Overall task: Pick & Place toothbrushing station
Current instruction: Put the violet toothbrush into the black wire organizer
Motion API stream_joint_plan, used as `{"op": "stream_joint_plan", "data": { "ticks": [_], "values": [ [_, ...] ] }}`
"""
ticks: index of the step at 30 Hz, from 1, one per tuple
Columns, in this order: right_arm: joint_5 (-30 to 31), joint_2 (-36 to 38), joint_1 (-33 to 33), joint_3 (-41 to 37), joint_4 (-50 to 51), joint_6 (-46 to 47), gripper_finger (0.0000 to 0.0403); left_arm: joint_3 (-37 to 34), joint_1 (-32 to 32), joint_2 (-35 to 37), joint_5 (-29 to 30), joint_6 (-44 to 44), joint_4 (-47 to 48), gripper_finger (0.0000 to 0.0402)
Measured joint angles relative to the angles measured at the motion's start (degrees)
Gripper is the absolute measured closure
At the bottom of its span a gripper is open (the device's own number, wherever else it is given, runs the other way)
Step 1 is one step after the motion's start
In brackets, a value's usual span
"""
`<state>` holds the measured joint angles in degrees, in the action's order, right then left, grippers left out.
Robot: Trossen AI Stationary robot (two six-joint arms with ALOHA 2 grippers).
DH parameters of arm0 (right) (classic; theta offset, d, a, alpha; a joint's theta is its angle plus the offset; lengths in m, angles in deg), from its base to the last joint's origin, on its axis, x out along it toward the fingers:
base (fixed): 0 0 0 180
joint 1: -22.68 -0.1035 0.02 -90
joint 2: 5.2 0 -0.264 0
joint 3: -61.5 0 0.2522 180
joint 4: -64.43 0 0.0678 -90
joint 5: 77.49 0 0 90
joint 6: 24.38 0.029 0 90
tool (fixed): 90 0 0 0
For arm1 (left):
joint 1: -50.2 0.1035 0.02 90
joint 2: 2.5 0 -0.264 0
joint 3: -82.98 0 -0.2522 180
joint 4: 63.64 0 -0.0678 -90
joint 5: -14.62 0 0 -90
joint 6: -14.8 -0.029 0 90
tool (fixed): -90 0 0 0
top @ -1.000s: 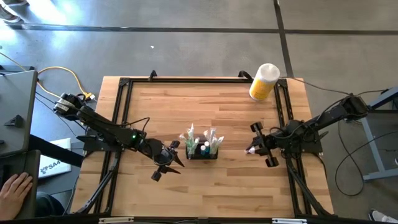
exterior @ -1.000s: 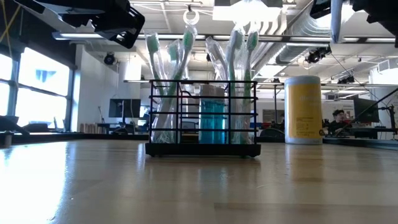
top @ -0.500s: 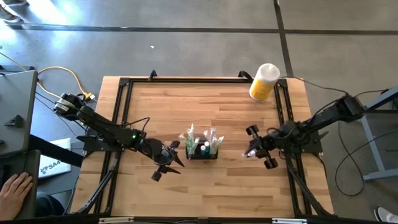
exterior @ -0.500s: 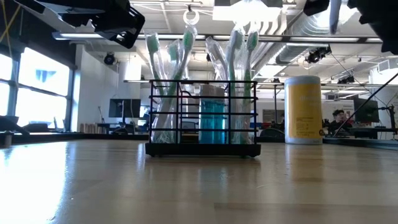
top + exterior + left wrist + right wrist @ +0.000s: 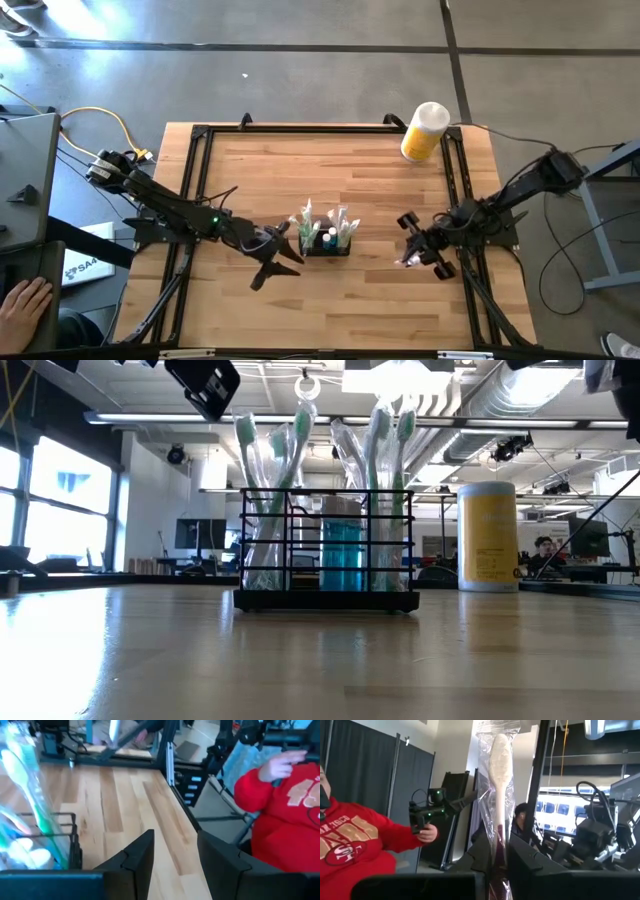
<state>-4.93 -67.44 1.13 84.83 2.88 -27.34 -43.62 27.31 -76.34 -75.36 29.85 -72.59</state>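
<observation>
Centrally, at the lower middle of the high view, the black organiser [image 5: 326, 243] was set upright on the table [image 5: 350, 170], its long axis left-right. It was flanked closely by the half-open, empty left gripper [image 5: 272, 262]; farther right, a wrapped toothbrush [image 5: 499, 780] was held by the right gripper [image 5: 412, 256]. No label could be read.

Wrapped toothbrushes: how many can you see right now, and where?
At least 6 visible: five or more standing in the black organiser, at least two at one end and three at the other, and one wrapped toothbrush held upright by the right pincer. Overlapping wrappers may hide more.
</observation>
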Motion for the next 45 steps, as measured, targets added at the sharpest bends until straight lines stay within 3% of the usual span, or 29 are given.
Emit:
{"op": "stream_joint_plan", "data": {
  "ticks": [13, 19, 26, 31, 35, 39, 45],
  "values": [
    [8.7, 0.0, -7.2, 0.0, 1.4, -1.4, 0.0374, -0.1, -0.1, -1.2, 3.7, -0.8, -2.6, 0.0256],
    [11.3, -0.3, -9.4, 0.0, 1.8, -1.8, 0.0374, 1.2, -2.3, -5.2, 8.5, -9.4, -15.6, 0.0256],
    [14.5, -4.1, -9.8, 1.2, 1.3, -1.3, 0.0374, 14.9, -3.0, -17.3, 12.8, -22.9, -17.1, 0.0256],
    [15.8, -8.4, -9.8, 3.6, 1.3, -0.7, 0.0374, 26.7, -2.6, -25.6, 21.4, -24.0, -13.9, 0.0256],
    [19.1, -11.9, -10.4, 5.7, 1.5, -0.7, 0.0374, 34.4, -2.5, -30.1, 22.7, -24.6, -9.3, 0.0256],
    [20.6, -14.5, -10.9, 7.5, 1.3, -1.2, 0.0374, 39.5, -2.7, -32.5, 22.6, -27.1, -6.6, 0.0256],
    [26.0, -17.0, -11.1, 9.4, 1.5, -1.2, 0.0374, 41.5, -2.2, -34.0, 21.6, -27.1, -5.8, 0.0256]
  ]
}}
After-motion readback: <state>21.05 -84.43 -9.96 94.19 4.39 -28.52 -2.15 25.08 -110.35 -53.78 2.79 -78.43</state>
